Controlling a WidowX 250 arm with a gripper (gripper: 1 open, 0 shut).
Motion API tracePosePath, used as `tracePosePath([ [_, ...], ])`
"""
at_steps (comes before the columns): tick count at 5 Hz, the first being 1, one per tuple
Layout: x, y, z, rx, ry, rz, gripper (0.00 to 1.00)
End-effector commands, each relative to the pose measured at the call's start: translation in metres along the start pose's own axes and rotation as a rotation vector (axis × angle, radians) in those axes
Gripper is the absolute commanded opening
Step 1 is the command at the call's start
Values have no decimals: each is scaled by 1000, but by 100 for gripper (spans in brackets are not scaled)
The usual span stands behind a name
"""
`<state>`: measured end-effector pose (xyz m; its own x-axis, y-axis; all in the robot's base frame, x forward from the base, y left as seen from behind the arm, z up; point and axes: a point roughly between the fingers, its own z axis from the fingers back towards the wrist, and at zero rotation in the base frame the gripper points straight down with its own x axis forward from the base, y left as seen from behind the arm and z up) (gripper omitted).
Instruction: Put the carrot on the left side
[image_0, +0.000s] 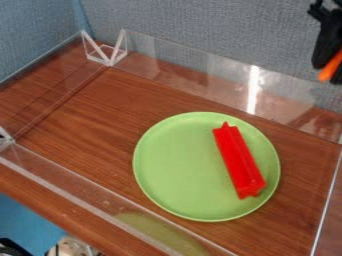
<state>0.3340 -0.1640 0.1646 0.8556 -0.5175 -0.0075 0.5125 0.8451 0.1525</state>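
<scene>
Carrot (329, 68) apparently in raised hand (327, 52)

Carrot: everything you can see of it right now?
Only part of the carrot shows at the right edge of the camera view: an orange tapered piece hanging roughly upright, narrow end down. Its upper part is hidden in the black gripper, which is shut on it. It hangs in the air, touching nothing else, up and to the right of the green plate. The stem end is not visible, and its material is too small to judge.
</scene>
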Motion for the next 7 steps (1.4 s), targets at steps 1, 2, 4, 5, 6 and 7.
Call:
tracePosePath([
  [1, 4, 2, 21, -1, -59, 13, 0],
  [2, 4, 12, 23, 8, -43, 31, 0],
  [4, 0, 18, 23, 7, -18, 7, 0],
  [5, -5, 18, 23, 2, -12, -31, 0],
  [6, -7, 15, 18, -3, 9, 28, 0],
  [7, -8, 15, 16, -3, 27, 86, 0],
])
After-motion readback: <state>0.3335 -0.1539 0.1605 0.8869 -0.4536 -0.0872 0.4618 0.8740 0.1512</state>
